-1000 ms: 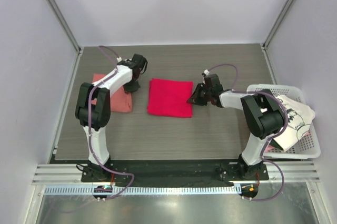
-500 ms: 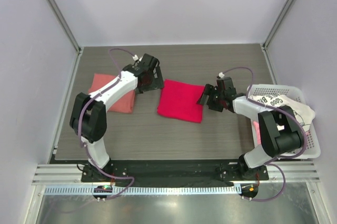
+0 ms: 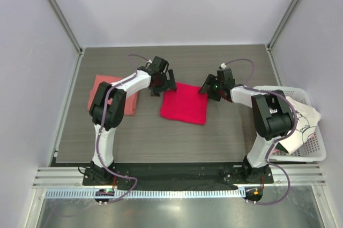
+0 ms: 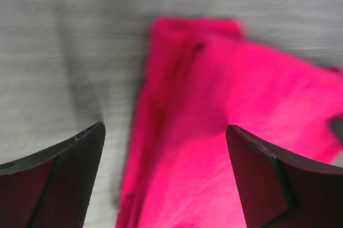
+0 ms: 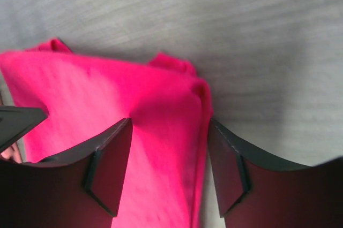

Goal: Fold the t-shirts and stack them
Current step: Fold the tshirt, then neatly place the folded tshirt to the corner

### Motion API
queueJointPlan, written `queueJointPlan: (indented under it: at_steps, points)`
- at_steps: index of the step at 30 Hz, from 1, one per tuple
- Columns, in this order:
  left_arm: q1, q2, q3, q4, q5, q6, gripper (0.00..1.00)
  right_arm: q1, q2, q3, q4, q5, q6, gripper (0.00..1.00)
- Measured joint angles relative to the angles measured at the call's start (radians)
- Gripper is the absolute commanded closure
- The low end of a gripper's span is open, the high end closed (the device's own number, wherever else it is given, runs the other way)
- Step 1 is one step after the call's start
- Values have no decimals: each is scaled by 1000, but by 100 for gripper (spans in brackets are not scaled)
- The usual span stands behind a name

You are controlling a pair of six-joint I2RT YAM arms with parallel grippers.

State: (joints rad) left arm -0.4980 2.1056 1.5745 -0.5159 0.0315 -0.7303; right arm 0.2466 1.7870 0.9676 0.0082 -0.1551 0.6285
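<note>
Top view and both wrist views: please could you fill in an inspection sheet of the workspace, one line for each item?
Surface: grey wood-grain table, no stains seen.
Job's things: crimson t-shirt folded at centre; salmon-pink t-shirt folded at left, partly under the left arm; white printed t-shirt unfolded in the white basket at right.
Clutter: nothing seen.
Grippers: left gripper open over the crimson t-shirt's far left corner; right gripper open, the far right corner between its jaws.
Cables: purple cables loop along both arms, none on the crimson t-shirt.
Surroundings: pale walls; metal rail at the near edge.
</note>
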Motion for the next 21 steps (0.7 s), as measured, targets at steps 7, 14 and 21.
queueJointPlan:
  at_steps: [7,14,21]
  points:
    - [38,49,53,64,73,-5,22,0,41,16,70,-7,17,43]
    - [69,88,65,148,140,-29,50,0,88,50,105,-11,22,66]
    - [68,93,1,267,160,-58,93,36,144,98,127,10,11,99]
